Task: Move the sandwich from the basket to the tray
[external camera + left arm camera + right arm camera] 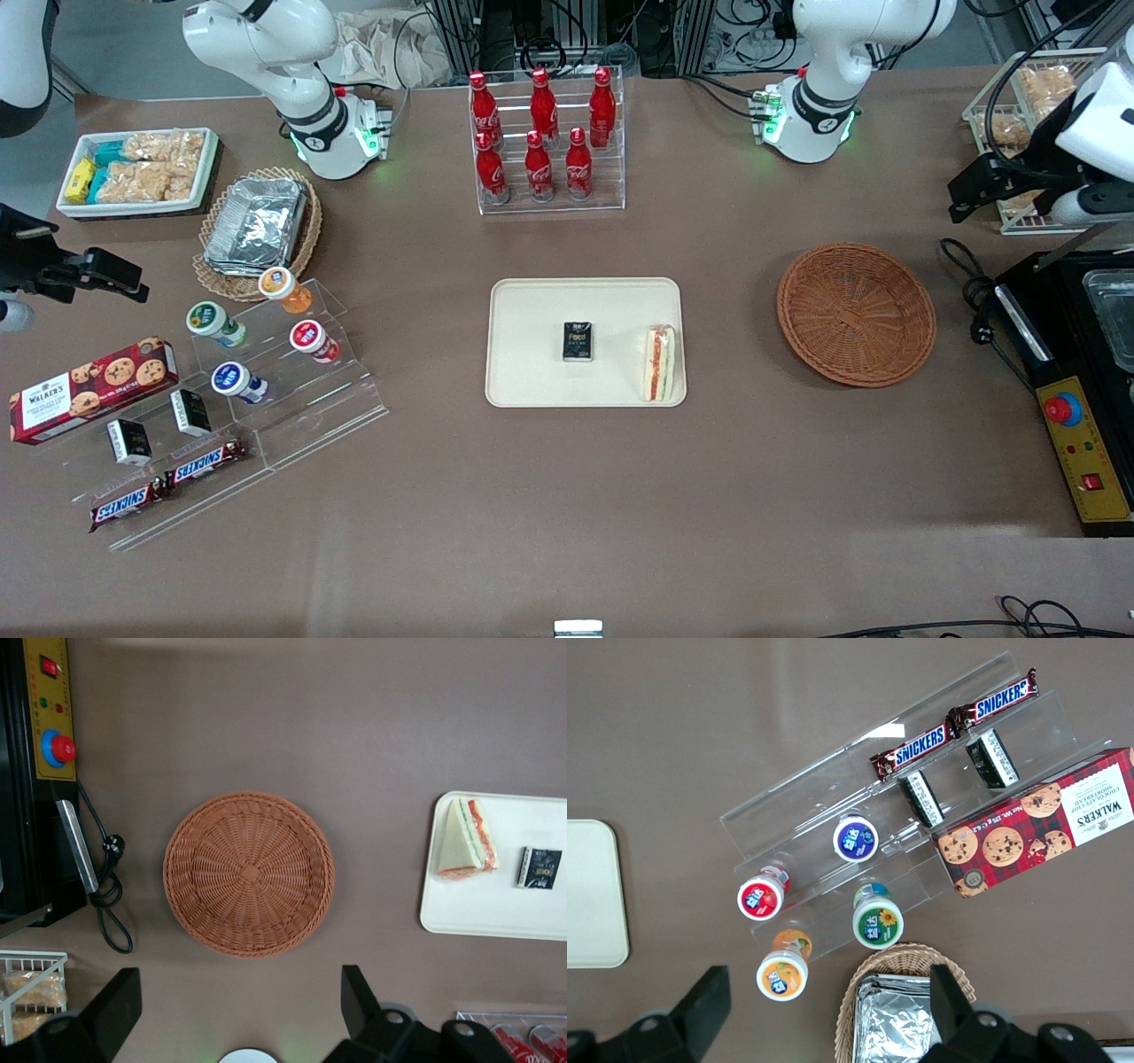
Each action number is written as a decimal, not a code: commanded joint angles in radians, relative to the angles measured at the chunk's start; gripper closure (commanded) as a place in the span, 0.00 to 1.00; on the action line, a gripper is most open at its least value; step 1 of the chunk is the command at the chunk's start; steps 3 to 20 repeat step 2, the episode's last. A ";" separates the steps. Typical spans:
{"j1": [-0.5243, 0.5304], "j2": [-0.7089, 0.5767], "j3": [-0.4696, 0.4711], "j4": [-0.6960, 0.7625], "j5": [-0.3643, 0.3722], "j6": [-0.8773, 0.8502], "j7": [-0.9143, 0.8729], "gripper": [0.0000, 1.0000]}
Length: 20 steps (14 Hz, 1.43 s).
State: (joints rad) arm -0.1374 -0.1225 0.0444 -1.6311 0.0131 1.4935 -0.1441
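The sandwich (pixel 659 362) lies on its side on the cream tray (pixel 532 306), at the tray's edge nearest the basket; it also shows in the left wrist view (pixel 464 840) on the tray (pixel 478 917). The reddish-brown wicker basket (pixel 856 314) is empty and sits on the table beside the tray, toward the working arm's end; the left wrist view shows it too (pixel 249 873). My left gripper (pixel 966 193) is raised above the table, farther from the front camera than the basket. It is open and empty (pixel 237 997).
A small black box (pixel 578 342) lies mid-tray. A clear rack of red cola bottles (pixel 542 142) stands farther back. A black machine with a red button (pixel 1062 408) and its cable (pixel 974 292) sit near the basket. A wire rack of bread (pixel 1028 106) is near the gripper.
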 commanded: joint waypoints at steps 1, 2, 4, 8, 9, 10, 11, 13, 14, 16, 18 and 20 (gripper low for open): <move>-0.007 0.026 0.000 0.031 0.007 -0.030 0.018 0.00; -0.007 0.024 0.002 0.030 0.008 -0.030 0.020 0.00; -0.007 0.024 0.002 0.030 0.008 -0.030 0.020 0.00; -0.007 0.024 0.002 0.030 0.008 -0.030 0.020 0.00; -0.007 0.024 0.002 0.030 0.008 -0.030 0.020 0.00; -0.007 0.024 0.002 0.030 0.008 -0.030 0.020 0.00; -0.007 0.024 0.002 0.030 0.008 -0.030 0.020 0.00; -0.007 0.024 0.002 0.030 0.008 -0.030 0.020 0.00; -0.007 0.024 0.002 0.030 0.008 -0.030 0.020 0.00; -0.007 0.024 0.002 0.030 0.008 -0.030 0.020 0.00; -0.007 0.024 0.002 0.030 0.008 -0.030 0.020 0.00; -0.007 0.024 0.002 0.030 0.008 -0.030 0.020 0.00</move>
